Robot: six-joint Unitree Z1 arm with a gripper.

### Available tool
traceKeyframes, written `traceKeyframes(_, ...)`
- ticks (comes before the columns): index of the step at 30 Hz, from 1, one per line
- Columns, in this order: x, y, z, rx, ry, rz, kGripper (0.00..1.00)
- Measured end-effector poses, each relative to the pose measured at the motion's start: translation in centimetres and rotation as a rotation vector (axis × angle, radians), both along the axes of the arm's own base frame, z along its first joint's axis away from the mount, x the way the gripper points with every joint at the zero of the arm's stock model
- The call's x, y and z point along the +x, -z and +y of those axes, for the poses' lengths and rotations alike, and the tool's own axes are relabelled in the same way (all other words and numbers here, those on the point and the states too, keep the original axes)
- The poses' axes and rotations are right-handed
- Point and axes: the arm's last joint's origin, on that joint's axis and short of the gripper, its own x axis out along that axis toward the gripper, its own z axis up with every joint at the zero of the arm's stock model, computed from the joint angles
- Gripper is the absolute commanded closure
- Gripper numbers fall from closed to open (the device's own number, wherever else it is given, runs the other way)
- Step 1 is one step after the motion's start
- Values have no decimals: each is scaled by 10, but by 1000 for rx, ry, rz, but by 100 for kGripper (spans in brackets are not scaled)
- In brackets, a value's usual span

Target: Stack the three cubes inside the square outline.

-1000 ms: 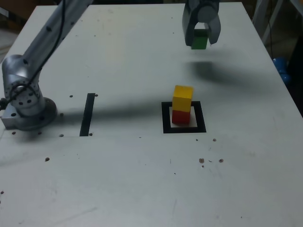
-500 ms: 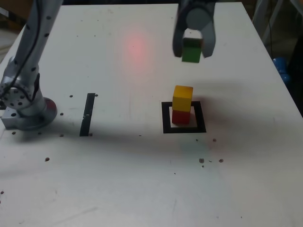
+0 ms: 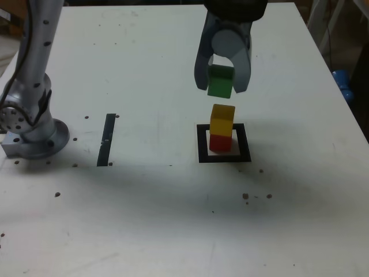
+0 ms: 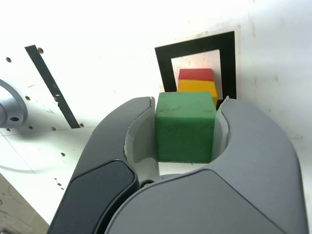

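- Your table (image 3: 144, 219) carried the square outline (image 3: 201, 144), well apart from the arm's base (image 3: 31, 135).
- Your gripper (image 3: 222, 81) had swung in from farther back on the table and now hung just above the outline, jaws clamped on the green cube (image 3: 219, 81).
- Inside the outline, the yellow cube (image 3: 222, 119) sat on the red cube (image 3: 219, 142).
- That swing left only lowering and release, I judged.
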Motion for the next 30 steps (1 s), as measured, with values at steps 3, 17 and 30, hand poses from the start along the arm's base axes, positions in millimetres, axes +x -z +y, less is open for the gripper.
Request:
traceKeyframes(3,0,1,-7,1,8,-2,70)
traceKeyframes(17,5,12,-14,2,13,10,70)
traceKeyframes(30,7,19,-15,0,18,24,1)
